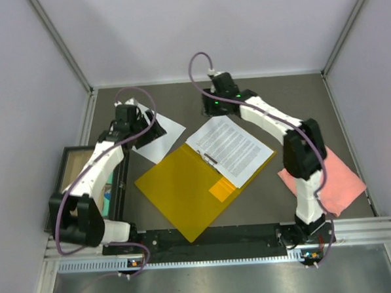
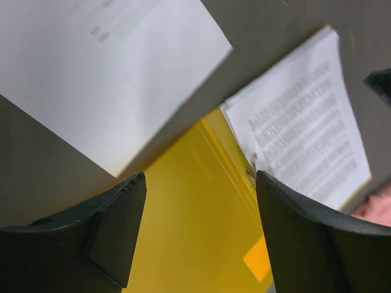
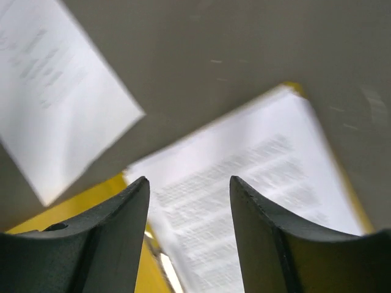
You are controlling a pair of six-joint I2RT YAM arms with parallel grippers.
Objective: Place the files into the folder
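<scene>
Files (image 1: 230, 148): printed stack lies on right half of folder (image 1: 184, 190), open flat on table (image 1: 264, 212). One sheet (image 1: 168, 129) outside, left of folder. Left pincer (image 2: 198, 183) above it, right pincer (image 3: 189, 183) above stack; both agape, empty. Seems mostly done; stray sheet remains.

My gripper (image 3: 189, 183) hangs with its fingers spread apart over the files (image 3: 256, 183) lying on the folder (image 3: 148, 271). Up and left of the folder, a loose sheet (image 3: 55, 91) lies on the table (image 3: 244, 49).
</scene>
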